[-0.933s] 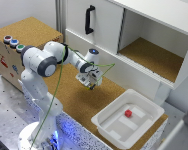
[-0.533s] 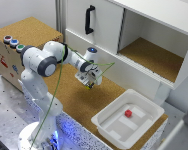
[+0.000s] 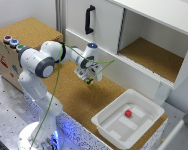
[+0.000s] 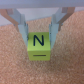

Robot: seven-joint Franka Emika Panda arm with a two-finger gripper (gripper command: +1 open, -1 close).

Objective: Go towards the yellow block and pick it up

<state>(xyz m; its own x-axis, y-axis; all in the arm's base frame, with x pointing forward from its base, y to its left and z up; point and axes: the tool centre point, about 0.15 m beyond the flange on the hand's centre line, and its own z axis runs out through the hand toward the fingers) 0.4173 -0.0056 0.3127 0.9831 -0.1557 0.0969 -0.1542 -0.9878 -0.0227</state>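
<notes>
In the wrist view the yellow block (image 4: 40,47) is held above the cork surface (image 4: 15,65) directly between the two fingers (image 4: 21,24) of the gripper (image 4: 40,29). Its upper face bears a black letter N with a short bar beneath. The fingers stand one on each side of the block's far half, their pads touching its sides.

The exterior view shows what the wrist camera cannot: the white arm (image 3: 41,60) reaching from its base at the near left corner out over the middle of the cork surface (image 3: 79,102), the gripper (image 3: 89,80) low above it, in front of the white cabinet (image 3: 144,35). There the block itself is a small yellow patch at the fingertips. That view also shows a white tray (image 3: 106,125) at the surface's right end, with the small red cube (image 3: 128,113) lying in it, well apart from the gripper.

Compared with the earlier exterior pictures, the gripper hangs a little higher. The tray and red cube have not moved.
</notes>
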